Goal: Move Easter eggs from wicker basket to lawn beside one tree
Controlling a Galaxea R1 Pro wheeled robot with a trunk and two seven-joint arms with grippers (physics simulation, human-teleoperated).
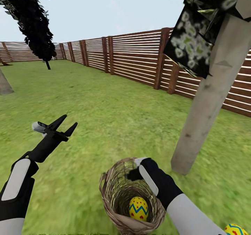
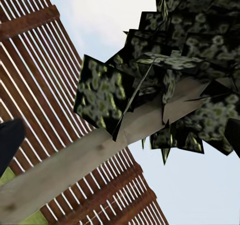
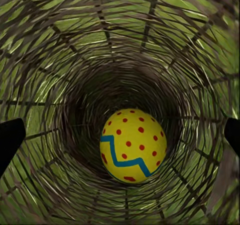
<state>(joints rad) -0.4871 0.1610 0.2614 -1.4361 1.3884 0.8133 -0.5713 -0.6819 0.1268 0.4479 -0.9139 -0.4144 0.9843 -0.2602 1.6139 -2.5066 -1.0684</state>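
Note:
The wicker basket (image 1: pixel 113 196) stands on the lawn (image 1: pixel 115 116) at the foot of the tree (image 1: pixel 209 102). One yellow Easter egg (image 1: pixel 138 208) with a blue zigzag and red dots lies at its bottom. My right gripper (image 1: pixel 133 174) reaches down into the basket mouth. In the right wrist view its fingertips (image 3: pixel 10 140) stand wide apart, open, above the egg (image 3: pixel 131 145) and not touching it. A second egg (image 1: pixel 235 229) lies on the grass near the tree, at the frame's lower right corner. My left gripper (image 1: pixel 65 124) is held open and empty over the grass to the left.
A brown slatted fence (image 1: pixel 136 57) runs behind the tree. A dark conifer-like tree (image 1: pixel 35 26) stands far left, and another trunk (image 1: pixel 4 83) shows at the left edge. The left wrist view looks up at the tree trunk (image 2: pixel 65 170) and its mottled leaves (image 2: pixel 195 60).

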